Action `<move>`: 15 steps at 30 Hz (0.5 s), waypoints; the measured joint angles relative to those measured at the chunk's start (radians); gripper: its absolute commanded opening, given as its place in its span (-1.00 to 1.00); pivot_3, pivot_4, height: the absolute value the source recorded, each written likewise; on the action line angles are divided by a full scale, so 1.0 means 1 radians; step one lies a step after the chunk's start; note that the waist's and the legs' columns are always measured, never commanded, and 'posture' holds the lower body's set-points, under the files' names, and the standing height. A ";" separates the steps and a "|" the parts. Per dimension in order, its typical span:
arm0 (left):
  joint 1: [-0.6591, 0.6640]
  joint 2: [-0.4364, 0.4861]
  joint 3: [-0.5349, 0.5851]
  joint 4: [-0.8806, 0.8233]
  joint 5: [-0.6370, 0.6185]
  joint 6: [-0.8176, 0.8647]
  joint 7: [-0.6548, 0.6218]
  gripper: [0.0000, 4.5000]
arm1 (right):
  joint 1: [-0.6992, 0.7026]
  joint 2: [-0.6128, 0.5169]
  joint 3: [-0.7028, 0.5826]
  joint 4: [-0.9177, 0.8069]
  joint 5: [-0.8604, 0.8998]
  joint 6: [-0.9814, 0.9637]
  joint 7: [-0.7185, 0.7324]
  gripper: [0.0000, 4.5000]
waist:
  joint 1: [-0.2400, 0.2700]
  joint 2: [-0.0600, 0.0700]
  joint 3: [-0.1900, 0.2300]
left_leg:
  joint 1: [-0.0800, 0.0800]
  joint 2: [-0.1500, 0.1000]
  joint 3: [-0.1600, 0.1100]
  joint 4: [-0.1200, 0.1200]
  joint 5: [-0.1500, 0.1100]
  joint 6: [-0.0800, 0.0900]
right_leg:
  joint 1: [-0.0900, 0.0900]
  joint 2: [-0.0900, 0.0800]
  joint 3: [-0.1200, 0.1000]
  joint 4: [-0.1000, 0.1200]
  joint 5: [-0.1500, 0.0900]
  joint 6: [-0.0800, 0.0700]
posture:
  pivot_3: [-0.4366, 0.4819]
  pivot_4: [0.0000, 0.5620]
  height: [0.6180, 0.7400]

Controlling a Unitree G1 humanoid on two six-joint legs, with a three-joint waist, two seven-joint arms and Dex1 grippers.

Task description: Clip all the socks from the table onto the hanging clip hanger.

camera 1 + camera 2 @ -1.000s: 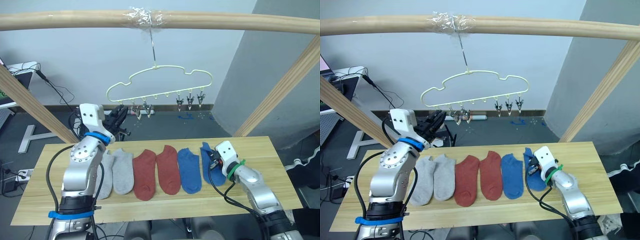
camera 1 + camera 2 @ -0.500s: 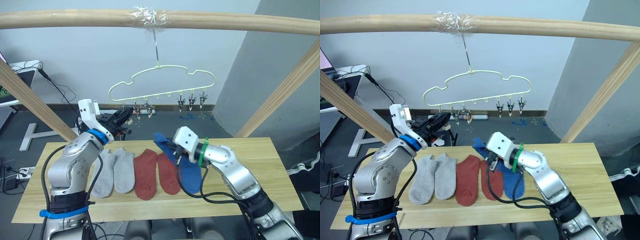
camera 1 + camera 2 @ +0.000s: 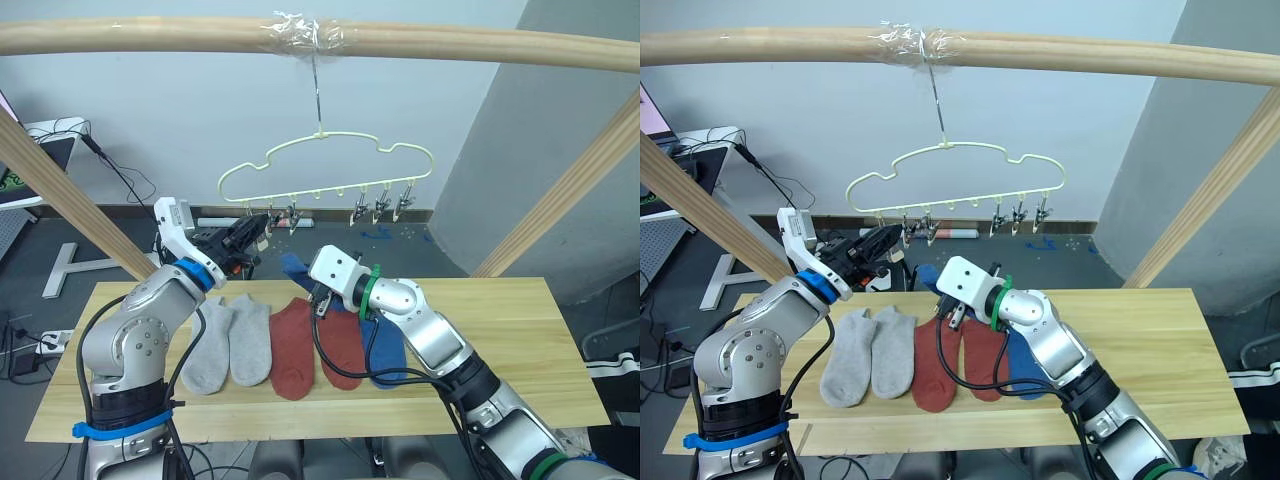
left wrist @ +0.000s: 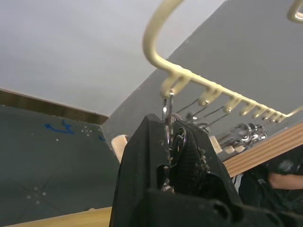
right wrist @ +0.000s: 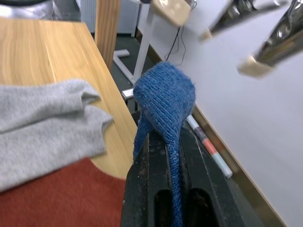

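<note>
The right tool [image 5: 166,198] pinched one soft blue sock [image 5: 164,101] tight, lifted off the pale wooden desk [image 3: 520,340]. The left tool [image 4: 171,142] squeezed a small grey clip [image 4: 166,111] on the thin yellow wire hanger [image 3: 330,160]. Next, I think, the sock should go up into that clip.

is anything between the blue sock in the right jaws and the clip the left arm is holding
Nothing visible. The blue sock, pinched in the right gripper, sits just below and beside the clip squeezed by the left gripper, with open air between them.
</note>
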 measured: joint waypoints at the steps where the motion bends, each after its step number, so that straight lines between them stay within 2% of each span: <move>1: 0.000 -0.003 -0.001 -0.002 0.000 0.001 0.005 -0.89 | -0.004 0.006 0.001 0.009 -0.003 -0.001 -0.002 -1.00 | 0.000 0.000 0.000 | 0.000 0.000 0.000 0.000 0.000 0.000 | 0.000 0.000 0.000 0.000 0.000 0.000 | -0.02 -0.34 0.42; 15: 0.007 -0.024 -0.025 -0.006 0.001 -0.010 0.012 -0.89 | -0.046 0.118 -0.007 0.099 -0.025 -0.013 -0.043 -1.00 | 0.000 0.000 0.000 | 0.000 0.000 0.000 0.001 0.000 0.000 | 0.000 0.000 0.000 0.001 0.000 0.000 | -0.01 -0.34 0.42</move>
